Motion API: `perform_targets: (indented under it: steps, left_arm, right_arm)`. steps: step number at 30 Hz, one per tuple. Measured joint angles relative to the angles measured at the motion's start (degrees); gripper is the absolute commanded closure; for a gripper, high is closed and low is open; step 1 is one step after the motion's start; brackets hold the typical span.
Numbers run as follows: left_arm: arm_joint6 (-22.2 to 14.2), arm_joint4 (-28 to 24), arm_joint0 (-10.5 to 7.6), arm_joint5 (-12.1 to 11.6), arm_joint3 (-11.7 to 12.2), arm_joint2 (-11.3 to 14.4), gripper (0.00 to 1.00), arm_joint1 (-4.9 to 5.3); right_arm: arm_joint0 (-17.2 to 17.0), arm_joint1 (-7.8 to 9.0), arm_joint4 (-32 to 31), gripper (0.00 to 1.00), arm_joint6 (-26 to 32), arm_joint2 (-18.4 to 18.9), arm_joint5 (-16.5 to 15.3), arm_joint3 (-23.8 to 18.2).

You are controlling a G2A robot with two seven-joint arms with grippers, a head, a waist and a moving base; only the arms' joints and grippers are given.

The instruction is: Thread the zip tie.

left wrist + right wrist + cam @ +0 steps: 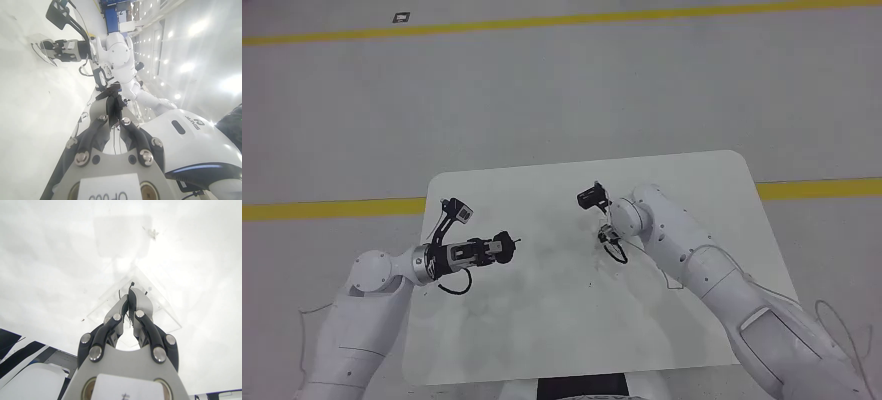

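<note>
Nearest the lens, the left gripper has its fingers pressed together. A thin dark line runs behind them, and I cannot tell whether they hold anything. From above, this gripper hovers over the left part of the white tabletop, pointing toward the middle, not far in from the left edge. Bare surface lies between the two arms and runs down to the near edge, giving open room to move. Further right, the right gripper points down with its fingers closed on the black zip tie. They pinch the strap just below its small square head, which pokes out past the fingertips. The rest of the strap curves down in a loose bow onto a clear plate lying flat under the gripper. The step in hand appears to be bringing the tail to the head. That likely calls for keeping the head steady and its slot facing the left arm, then approaching level and slowly across the open middle. The plate's hard corners sit close below, and the tabletop's right edge is well apart.
</note>
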Motion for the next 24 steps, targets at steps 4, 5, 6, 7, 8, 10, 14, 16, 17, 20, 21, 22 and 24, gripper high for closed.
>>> perform_targets:
  steps: [4, 5, 6, 7, 8, 10, 14, 16, 17, 20, 21, 22, 24]
  left_arm:
    - [0.0, 0.0, 0.0, 0.0, 0.0, 0.0, 1.0, 0.0]
    - [0.0, 0.0, 0.0, 0.0, 0.0, 0.0, 1.0, 0.0]
    - [0.0, 0.0, 0.0, 0.0, 0.0, 0.0, 1.0, 0.0]
    - [0.0, 0.0, 0.0, 0.0, 0.0, 0.0, 1.0, 0.0]
    - [0.0, 0.0, 0.0, 0.0, 0.0, 0.0, 1.0, 0.0]
    - [0.0, 0.0, 0.0, 0.0, 0.0, 0.0, 1.0, 0.0]
    - [0.0, 0.0, 0.0, 0.0, 0.0, 0.0, 1.0, 0.0]
    - [0.0, 0.0, 0.0, 0.0, 0.0, 0.0, 1.0, 0.0]
    - [0.0, 0.0, 0.0, 0.0, 0.0, 0.0, 1.0, 0.0]
    - [0.0, 0.0, 0.0, 0.0, 0.0, 0.0, 1.0, 0.0]
    - [0.0, 0.0, 0.0, 0.0, 0.0, 0.0, 1.0, 0.0]
    - [0.0, 0.0, 0.0, 0.0, 0.0, 0.0, 1.0, 0.0]
    - [0.0, 0.0, 0.0, 0.0, 0.0, 0.0, 1.0, 0.0]
  right_arm:
    - [-1.56, 1.12, 0.82, 1.0, 1.33, 3.03, -1.02, -3.74]
    - [-2.01, 1.4, 1.18, 1.0, 1.61, 3.84, -1.25, -4.64]
    - [-2.47, 1.7, 1.52, 1.0, 1.94, 4.7, -1.5, -5.54]
    - [-3.11, 2.11, 1.93, 1.0, 2.42, 5.92, -1.76, -6.84]
    - [-3.62, 2.44, 2.36, 1.0, 2.77, 6.93, -1.9, -7.93]
    - [-5.01, 3.22, 3.84, 1.0, 3.46, 9.68, -2.02, -10.78]
    - [-8.39, 4.53, 8.17, 1.0, 3.68, 15.36, -1.31, -16.41]
    - [-10.14, 5.0, 10.74, 1.0, 3.62, 17.82, -0.57, -18.93]
    - [-10.55, 5.12, 11.39, 1.0, 3.7, 18.44, -0.4, -19.62]
    - [-10.67, 5.16, 11.61, 1.0, 3.8, 18.68, -0.34, -19.88]
    - [-10.65, 5.15, 11.57, 1.0, 3.8, 18.64, -0.35, -19.83]
    - [-10.64, 5.15, 11.55, 1.0, 3.8, 18.62, -0.36, -19.81]
    - [-10.63, 5.15, 11.55, 1.0, 3.79, 18.62, -0.36, -19.81]
